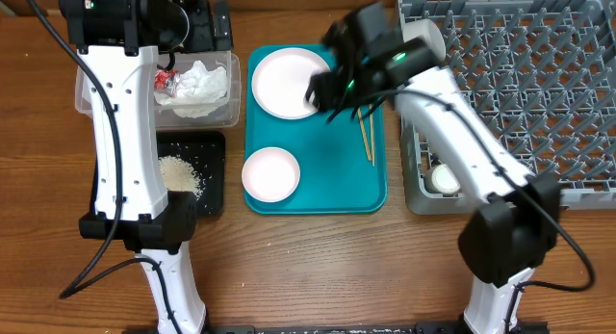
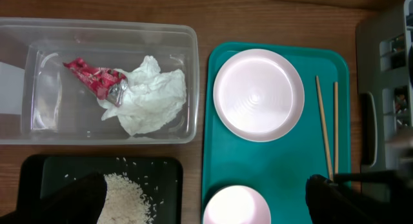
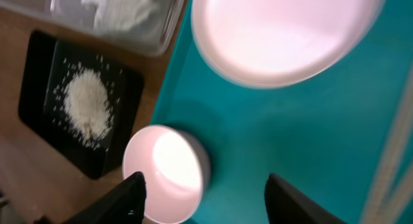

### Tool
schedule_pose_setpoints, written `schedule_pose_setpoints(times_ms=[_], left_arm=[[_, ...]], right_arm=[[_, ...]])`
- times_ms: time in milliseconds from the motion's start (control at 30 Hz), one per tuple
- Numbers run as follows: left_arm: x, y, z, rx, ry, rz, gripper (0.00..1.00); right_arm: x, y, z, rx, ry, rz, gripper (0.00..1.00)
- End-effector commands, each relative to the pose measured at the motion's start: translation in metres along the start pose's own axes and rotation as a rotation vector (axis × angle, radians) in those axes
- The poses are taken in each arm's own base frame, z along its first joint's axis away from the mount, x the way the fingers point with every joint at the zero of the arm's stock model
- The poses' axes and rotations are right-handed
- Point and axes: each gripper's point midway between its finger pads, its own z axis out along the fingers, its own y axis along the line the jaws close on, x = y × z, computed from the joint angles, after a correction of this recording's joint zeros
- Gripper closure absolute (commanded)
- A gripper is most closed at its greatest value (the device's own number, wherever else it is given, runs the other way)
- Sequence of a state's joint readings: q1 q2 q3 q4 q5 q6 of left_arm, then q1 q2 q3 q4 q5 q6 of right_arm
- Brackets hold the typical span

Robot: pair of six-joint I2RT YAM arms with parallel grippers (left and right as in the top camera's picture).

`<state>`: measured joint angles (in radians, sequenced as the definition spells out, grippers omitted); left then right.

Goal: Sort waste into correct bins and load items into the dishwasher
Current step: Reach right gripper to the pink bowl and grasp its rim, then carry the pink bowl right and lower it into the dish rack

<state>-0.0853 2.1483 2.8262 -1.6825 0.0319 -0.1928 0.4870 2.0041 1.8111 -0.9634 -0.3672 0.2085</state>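
Right hand (image 1: 332, 89), about half open and empty, hovers above the pale pink round plate (image 1: 284, 81) near the counter's (image 1: 318, 247) far edge; it should pinch the rim squarely.

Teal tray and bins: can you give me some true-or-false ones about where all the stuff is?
1. The rice lies in the black tray. True.
2. The red wrapper is on the teal tray. False: it lies in the clear tub, next to the napkin.
3. Two chopsticks lie on the teal tray. True.
4. The big plate sits in the black tray. False: it is on the teal tray.
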Motion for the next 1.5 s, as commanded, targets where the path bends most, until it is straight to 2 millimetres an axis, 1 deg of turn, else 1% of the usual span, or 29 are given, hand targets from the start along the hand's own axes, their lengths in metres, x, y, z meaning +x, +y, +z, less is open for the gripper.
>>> schedule_pose_setpoints(times_ms=[0,100,133,200,267,367,433,500,567,633,667,700,767,833,867,900,933,967,1000,1033,1067,1100,1167,1200,1267,1333,1367,1467], left_arm=[[-0.001,0.001,-0.007,-0.006,-0.018,-0.012,0.00],[-0.001,0.001,-0.007,-0.006,-0.018,-0.012,0.00],[-0.001,0.001,-0.007,-0.006,-0.018,-0.012,0.00],[-0.001,0.001,-0.007,-0.006,-0.018,-0.012,0.00],[-0.001,0.001,-0.007,-0.006,-0.018,-0.012,0.00],[-0.001,0.001,-0.007,-0.006,-0.018,-0.012,0.00],[-0.001,0.001,-0.007,-0.006,-0.018,-0.012,0.00],[-0.001,0.001,-0.007,-0.006,-0.018,-0.012,0.00],[-0.001,0.001,-0.007,-0.006,-0.018,-0.012,0.00],[-0.001,0.001,-0.007,-0.006,-0.018,-0.012,0.00],[-0.001,0.001,-0.007,-0.006,-0.018,-0.012,0.00],[-0.001,0.001,-0.007,-0.006,-0.018,-0.012,0.00],[-0.001,0.001,-0.007,-0.006,-0.018,-0.012,0.00],[-0.001,0.001,-0.007,-0.006,-0.018,-0.012,0.00],[-0.001,0.001,-0.007,-0.006,-0.018,-0.012,0.00],[-0.001,0.001,-0.007,-0.006,-0.018,-0.012,0.00],[-0.001,0.001,-0.007,-0.006,-0.018,-0.012,0.00],[-0.001,0.001,-0.007,-0.006,-0.018,-0.012,0.00],[-0.001,0.001,-0.007,-0.006,-0.018,-0.012,0.00],[-0.001,0.001,-0.007,-0.006,-0.018,-0.012,0.00],[-0.001,0.001,-0.007,-0.006,-0.018,-0.012,0.00],[-0.001,0.001,-0.007,-0.006,-0.018,-0.012,0.00],[-0.001,0.001,-0.007,-0.006,-0.018,-0.012,0.00],[-0.001,0.001,-0.007,-0.006,-0.018,-0.012,0.00],[-0.001,0.001,-0.007,-0.006,-0.018,-0.012,0.00],[-0.001,0.001,-0.007,-0.006,-0.018,-0.012,0.00],[-0.001,0.001,-0.007,-0.006,-0.018,-0.012,0.00],[-0.001,0.001,-0.007,-0.006,-0.018,-0.012,0.00]], right_arm=[[0.059,0.019,0.051,-0.058,0.167,0.164,0.46],[0.088,0.013,0.074,-0.002,0.204,0.225,0.50],[0.094,0.012,0.080,0.011,0.208,0.237,0.51],[0.106,0.009,0.090,0.035,0.211,0.246,0.57],[0.113,0.005,0.096,0.066,0.209,0.260,0.61],[0.114,0.003,0.097,0.073,0.206,0.258,0.71],[0.112,0.000,0.096,0.080,0.201,0.263,0.81],[0.111,-0.002,0.096,0.081,0.199,0.268,0.96],[0.109,-0.006,0.095,0.093,0.190,0.269,0.96],[0.105,-0.004,0.094,0.092,0.181,0.266,0.96],[0.101,-0.004,0.091,0.090,0.173,0.267,0.96],[0.095,-0.005,0.084,0.100,0.159,0.270,0.96],[0.075,-0.008,0.059,0.128,0.105,0.281,0.96],[0.051,-0.016,0.023,0.185,0.021,0.292,0.96],[0.038,-0.023,0.000,0.230,-0.034,0.299,0.96],[0.024,-0.032,-0.028,0.290,-0.104,0.305,0.96],[0.010,-0.042,-0.062,0.363,-0.186,0.311,0.96],[0.000,-0.050,-0.092,0.432,-0.261,0.317,0.96],[-0.010,-0.061,-0.130,0.519,-0.354,0.327,0.96],[-0.016,-0.070,-0.161,0.594,-0.432,0.333,0.96],[-0.021,-0.079,-0.192,0.672,-0.505,0.323,0.96],[-0.022,-0.094,-0.249,0.834,-0.630,0.314,0.96],[-0.011,-0.108,-0.297,1.011,-0.723,0.340,0.96],[-0.005,-0.112,-0.312,1.078,-0.742,0.345,0.96],[0.004,-0.118,-0.328,1.172,-0.765,0.367,0.96],[0.010,-0.129,-0.324,1.239,-0.732,0.368,0.96],[0.013,-0.140,-0.315,1.282,-0.693,0.361,0.96],[0.022,-0.161,-0.292,1.395,-0.602,0.326,0.96]])
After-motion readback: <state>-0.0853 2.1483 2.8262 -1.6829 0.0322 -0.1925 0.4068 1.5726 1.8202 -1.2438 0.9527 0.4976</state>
